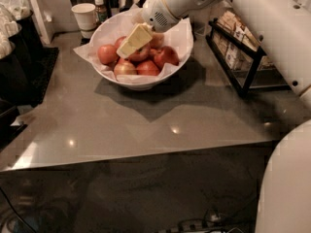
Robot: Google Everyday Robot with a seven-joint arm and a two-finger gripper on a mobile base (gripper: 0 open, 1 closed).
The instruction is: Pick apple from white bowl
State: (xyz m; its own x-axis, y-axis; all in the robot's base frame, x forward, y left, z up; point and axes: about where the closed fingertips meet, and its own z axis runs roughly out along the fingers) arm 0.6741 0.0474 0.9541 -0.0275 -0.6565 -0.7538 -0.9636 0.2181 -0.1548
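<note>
The white bowl (pixel 181 39), deep and lined with crinkled white paper, stands at the back of the grey table. It holds several red and pinkish apples. My gripper (pixel 133 41) reaches down into the bowl from the upper right. Its cream-coloured end lies over the middle of the pile, right above a pinkish-red streaked apple (pixel 141 56) that it partly hides. A paler streaked apple (pixel 125 68) lies at the bowl's front and a deep red apple (pixel 166 57) to the right. I cannot tell whether the gripper touches any apple.
A white paper cup (pixel 85 16) and a small bottle (pixel 100 8) stand behind the bowl at its left. A black wire basket (pixel 243 57) of packaged snacks stands to the right. Dark equipment (pixel 19 57) lines the left edge. My white arm (pixel 272 28) crosses the upper right.
</note>
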